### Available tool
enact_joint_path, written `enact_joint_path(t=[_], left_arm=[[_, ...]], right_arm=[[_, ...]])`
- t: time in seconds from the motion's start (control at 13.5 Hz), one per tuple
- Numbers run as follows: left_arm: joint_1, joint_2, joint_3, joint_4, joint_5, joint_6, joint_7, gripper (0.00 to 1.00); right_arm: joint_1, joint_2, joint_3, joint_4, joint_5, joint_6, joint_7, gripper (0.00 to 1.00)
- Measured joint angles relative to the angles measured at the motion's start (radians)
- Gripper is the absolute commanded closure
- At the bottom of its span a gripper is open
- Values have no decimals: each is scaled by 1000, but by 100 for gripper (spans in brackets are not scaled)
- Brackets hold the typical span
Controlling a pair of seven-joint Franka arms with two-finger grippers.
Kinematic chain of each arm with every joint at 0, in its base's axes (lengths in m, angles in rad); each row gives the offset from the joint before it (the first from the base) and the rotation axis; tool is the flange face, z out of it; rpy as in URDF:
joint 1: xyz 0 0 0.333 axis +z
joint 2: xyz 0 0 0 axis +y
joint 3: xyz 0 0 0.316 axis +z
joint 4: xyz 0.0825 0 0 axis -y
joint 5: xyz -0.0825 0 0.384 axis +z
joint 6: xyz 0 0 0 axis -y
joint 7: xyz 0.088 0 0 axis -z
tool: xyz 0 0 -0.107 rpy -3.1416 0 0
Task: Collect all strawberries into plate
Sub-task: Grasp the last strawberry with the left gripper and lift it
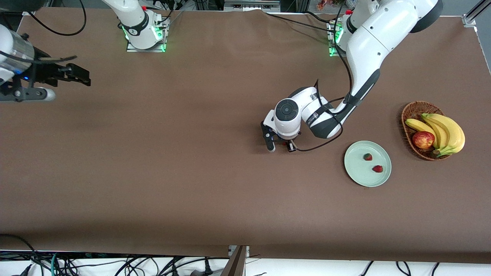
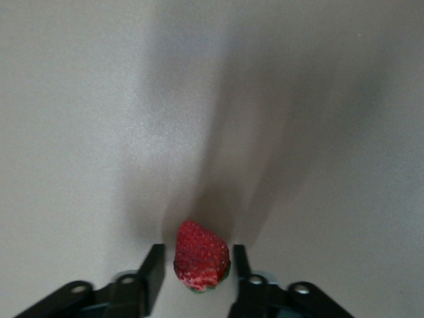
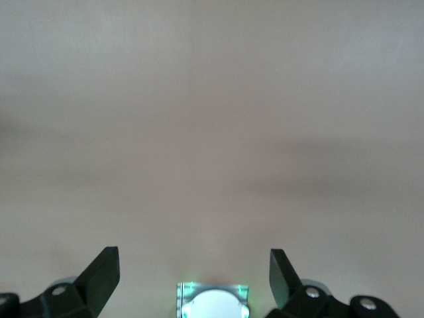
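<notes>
- The left gripper (image 1: 281, 147) is down at the brown cloth-covered surface (image 1: 172, 153), toward the right arm's end from the round pale mint-green plate (image 1: 358, 172). Its jaws stand a little apart with a small red strawberry with a green leafy top (image 2: 201, 257) between them; the left wrist view shows each finger just beside the berry, and whether they press it I cannot tell.
- Two more small red strawberries lie on that plate — one (image 1: 368, 156) near its middle, the other (image 1: 378, 168) just beside it, nearer the front camera.
- A brown wicker basket (image 1: 407, 115) sits near the plate, toward the left arm's end of the surface, holding yellow bananas (image 1: 447, 132) and a red-yellow apple (image 1: 423, 140).
- Bare surface lies between the left gripper and the plate's raised rim.
- The right gripper (image 1: 76, 74) waits in the air well apart from the plate, over the right arm's end of the surface — its jaws spread wide and holding nothing.
</notes>
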Motion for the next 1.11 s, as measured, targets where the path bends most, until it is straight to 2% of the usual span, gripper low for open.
enact_joint_path(t=[0.3,0.74,1.11], left_arm=[[7,-6,0,4,0,-13,0,94],[127,-131,-45,26,-7,-237,14,92],[290,-182,-44,25,-15,-271,283,90]], right_arm=[[-3,-56,7,6,-12,10,0,0],[-3,-41,28,6,-18,6,5,0],[-3,-24,30,18,-19,8,5,0]])
